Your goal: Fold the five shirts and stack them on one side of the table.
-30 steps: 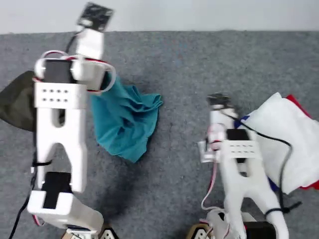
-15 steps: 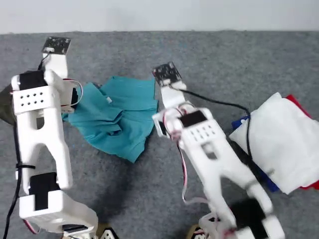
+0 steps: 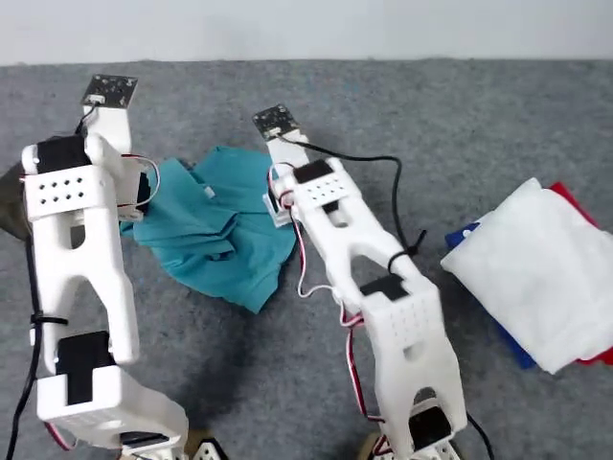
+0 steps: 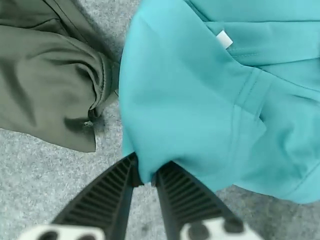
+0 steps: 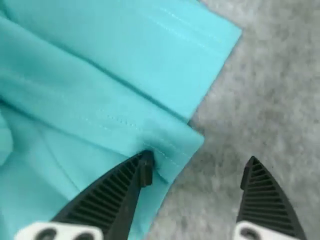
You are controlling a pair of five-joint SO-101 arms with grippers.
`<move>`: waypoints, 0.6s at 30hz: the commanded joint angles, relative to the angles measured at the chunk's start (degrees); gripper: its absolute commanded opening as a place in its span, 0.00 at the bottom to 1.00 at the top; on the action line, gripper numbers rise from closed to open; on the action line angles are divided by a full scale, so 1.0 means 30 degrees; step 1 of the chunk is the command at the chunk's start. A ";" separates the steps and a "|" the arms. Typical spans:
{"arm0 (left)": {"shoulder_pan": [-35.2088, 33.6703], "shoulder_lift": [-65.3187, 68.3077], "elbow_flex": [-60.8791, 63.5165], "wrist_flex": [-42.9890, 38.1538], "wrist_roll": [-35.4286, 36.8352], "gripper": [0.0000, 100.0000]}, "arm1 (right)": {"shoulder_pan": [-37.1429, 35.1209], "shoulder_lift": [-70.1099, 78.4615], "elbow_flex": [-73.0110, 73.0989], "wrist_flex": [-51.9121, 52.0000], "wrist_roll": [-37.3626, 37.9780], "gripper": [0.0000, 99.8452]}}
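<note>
On the grey table, the teal shirt lies crumpled between the two arms. The left gripper is clamped on a fold of its edge, just beside the olive shirt. At the teal shirt's opposite edge the right gripper stands spread wide, one finger touching the hem corner, the other over bare table.
</note>
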 commanded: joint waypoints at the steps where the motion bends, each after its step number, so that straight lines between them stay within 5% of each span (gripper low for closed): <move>1: -0.0088 -0.0850 -0.0278 0.0029 -0.0029 0.02 | -0.0044 0.1656 -0.4747 0.1802 0.0234 0.30; 6: -0.0029 -0.0850 -0.0249 0.0029 -0.0029 0.02 | 0.0073 0.4000 -0.8938 0.3795 0.0234 0.27; 12: -0.0029 -0.0850 -0.0220 0.0029 -0.0029 0.02 | 0.0132 0.5758 -1.1429 0.4117 0.3282 0.01; 18: -0.0088 -0.0850 -0.0190 0.0029 -0.0029 0.02 | 0.0161 0.5788 -1.4857 0.7751 0.6476 0.01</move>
